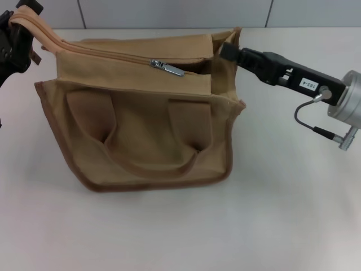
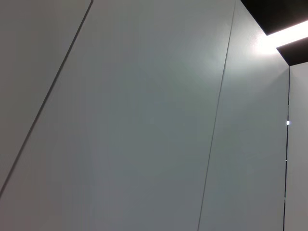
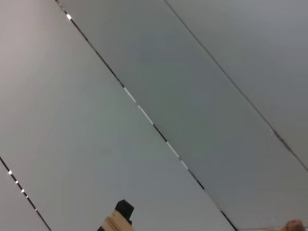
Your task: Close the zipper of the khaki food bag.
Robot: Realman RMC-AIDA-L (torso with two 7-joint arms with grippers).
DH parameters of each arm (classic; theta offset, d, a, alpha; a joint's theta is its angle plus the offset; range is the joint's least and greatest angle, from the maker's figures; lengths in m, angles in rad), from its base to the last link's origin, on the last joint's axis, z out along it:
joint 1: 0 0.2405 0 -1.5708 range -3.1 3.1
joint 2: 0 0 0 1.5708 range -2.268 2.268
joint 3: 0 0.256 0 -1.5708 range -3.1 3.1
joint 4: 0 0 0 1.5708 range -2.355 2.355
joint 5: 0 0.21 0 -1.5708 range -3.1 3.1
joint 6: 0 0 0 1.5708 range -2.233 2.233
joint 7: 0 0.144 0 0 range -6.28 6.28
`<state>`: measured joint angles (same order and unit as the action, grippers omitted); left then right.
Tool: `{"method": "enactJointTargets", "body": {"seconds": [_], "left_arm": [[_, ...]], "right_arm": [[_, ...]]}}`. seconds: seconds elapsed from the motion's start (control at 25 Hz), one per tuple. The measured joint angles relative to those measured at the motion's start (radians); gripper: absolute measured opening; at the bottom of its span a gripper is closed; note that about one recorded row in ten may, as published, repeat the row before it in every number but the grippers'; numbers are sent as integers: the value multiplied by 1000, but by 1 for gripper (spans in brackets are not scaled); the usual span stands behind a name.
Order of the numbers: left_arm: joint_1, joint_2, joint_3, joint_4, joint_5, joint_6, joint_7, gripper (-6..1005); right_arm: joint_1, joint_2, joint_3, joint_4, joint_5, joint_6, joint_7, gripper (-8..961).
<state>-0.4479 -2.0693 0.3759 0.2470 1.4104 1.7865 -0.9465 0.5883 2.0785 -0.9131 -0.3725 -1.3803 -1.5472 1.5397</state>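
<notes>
The zipper (image 1: 141, 59) runs along the top panel of the khaki food bag (image 1: 141, 118), and its silver pull tab (image 1: 167, 68) lies a little past the middle of the line, toward the robot's right. From the tab to the right end the opening looks not yet closed; a dark gap shows there. The bag stands on the white desk (image 1: 282, 214), in the middle and a bit to the left in the head view, with its front handle (image 1: 152, 152) hanging down on the front face.

The bag is soft canvas, so I judge it light and easy to deform; it will fold or slide if the tab is pulled with nothing holding the cloth. The tab itself is small, hard and smooth metal, so the hold should be on the flat of the tab, and the cloth at both ends should be kept tight.

The right gripper (image 1: 228, 49) is at the upper right corner of the bag, and its fingers seem closed on the fabric edge there, though the contact is partly hidden. The left gripper (image 1: 20, 34) is at the upper left corner, where the end of the top strip rises up to it; it appears to grip this strip, but the fingers themselves I cannot tell. Both wrist views show mostly wall panels.
</notes>
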Motion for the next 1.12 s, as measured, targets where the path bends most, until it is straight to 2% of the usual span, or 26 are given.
{"method": "enactJointTargets", "body": {"seconds": [0.16, 0.28, 0.68, 0.8, 1.0, 1.12], "left_arm": [[0, 0, 4, -2, 1, 2, 0, -2], [-11, -3, 7, -10, 2, 14, -2, -2], [-55, -7, -3, -44, -1, 66, -10, -2], [-78, -8, -2, -53, -4, 72, -11, -2], [-114, -8, 4, -71, -2, 64, -3, -1], [-117, -8, 4, -73, -2, 62, -3, -1]], "right_arm": [[-7, 1, 14, 0, 0, -47, 0, 11], [4, 0, 8, -15, 0, -136, 1, 22], [8, 0, -16, -75, -45, -154, 83, 61], [8, 0, -34, -71, -57, -137, 84, 274], [8, 1, -48, -67, -76, -121, 84, 365], [5, 2, -50, -67, -77, -100, 94, 365]]}}
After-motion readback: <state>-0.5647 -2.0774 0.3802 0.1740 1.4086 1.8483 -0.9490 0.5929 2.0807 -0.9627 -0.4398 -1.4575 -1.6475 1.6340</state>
